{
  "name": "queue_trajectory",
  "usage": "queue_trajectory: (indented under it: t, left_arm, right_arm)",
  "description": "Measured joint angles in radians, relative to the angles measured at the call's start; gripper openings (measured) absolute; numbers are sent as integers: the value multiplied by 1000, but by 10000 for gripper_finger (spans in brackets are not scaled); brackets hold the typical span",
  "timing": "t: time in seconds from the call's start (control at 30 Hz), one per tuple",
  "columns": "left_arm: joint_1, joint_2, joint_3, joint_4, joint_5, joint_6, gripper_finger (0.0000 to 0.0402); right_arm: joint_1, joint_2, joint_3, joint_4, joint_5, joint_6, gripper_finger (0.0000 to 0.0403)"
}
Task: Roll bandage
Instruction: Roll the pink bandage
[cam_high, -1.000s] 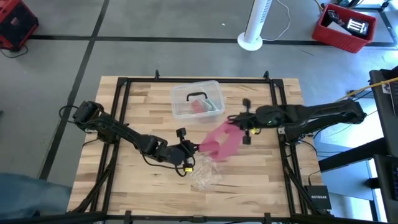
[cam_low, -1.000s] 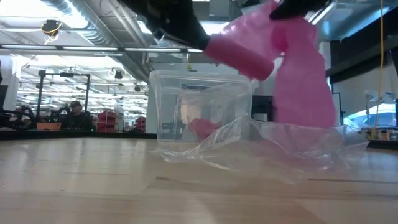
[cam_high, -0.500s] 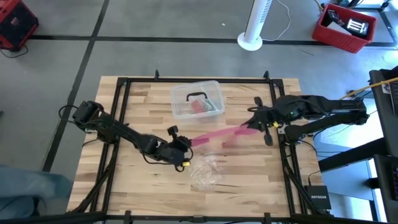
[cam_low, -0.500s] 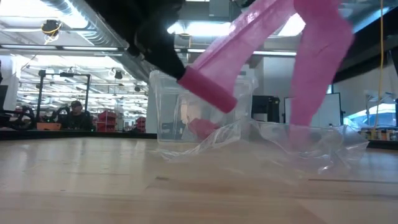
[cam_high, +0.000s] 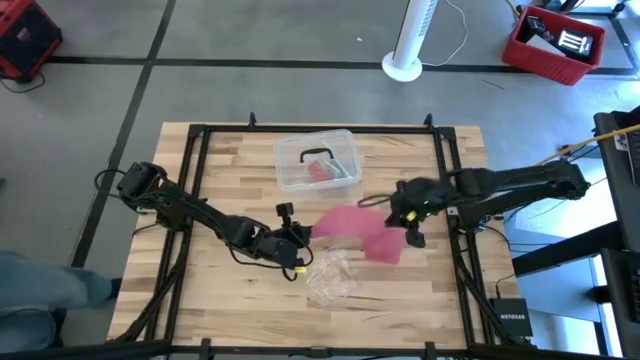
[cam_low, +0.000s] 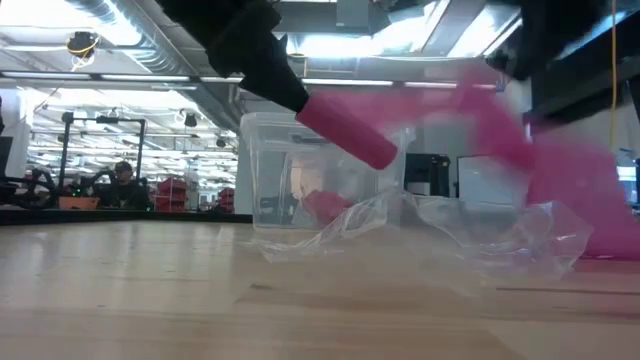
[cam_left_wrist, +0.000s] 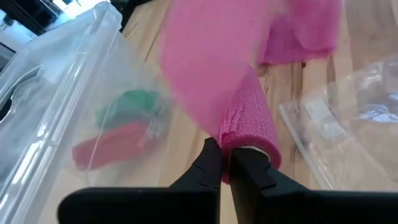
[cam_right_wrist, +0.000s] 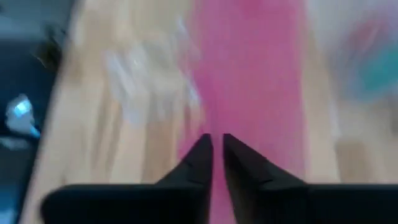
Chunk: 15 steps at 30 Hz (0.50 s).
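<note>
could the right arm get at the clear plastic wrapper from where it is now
Probably yes. The wrapper lies in the open near the table's middle, nothing on top. The right pincer hangs close by, though the loose bandage lies between them.

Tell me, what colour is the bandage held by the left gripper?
The bandage is pink-magenta; the left wrist view shows it best.

Bright overhead ceiling lights; right wrist view heavily motion-blurred; bandage (cam_low: 520, 140) smeared.
</note>
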<state>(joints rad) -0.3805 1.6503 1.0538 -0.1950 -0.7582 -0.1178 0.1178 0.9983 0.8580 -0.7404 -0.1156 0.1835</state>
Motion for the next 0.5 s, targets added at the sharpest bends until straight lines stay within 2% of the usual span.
queue_trajectory:
  t: [0.07, 0.13, 0.2, 0.27, 0.33, 0.43, 0.5]
  left_arm:
    - [1, 1, 0, -3, -1, -1, 5]
    - [1, 1, 0, 2, 16, -4, 5]
    - [3, 1, 0, 1, 56, -15, 3]
    - [8, 1, 0, 1, 76, -57, 3]
    - [17, 1, 0, -10, 86, -105, 4]
    - [32, 1, -1, -11, 73, -150, 3]
    - [29, -1, -1, -6, 3, -131, 3]
  right_arm:
    - [-6, 28, -27, -42, 7, 9, 100]
    - [-9, 54, -29, -181, 6, 16, 143]
    - [-17, 62, -2, -317, 1, 32, 184]
    - [-22, 62, 23, -367, -7, 78, 216]
    - [-20, 51, 24, -261, -38, 101, 242]
    - [7, 27, -22, 116, -109, 70, 266]
    - [37, 29, -86, 349, -86, 17, 273]
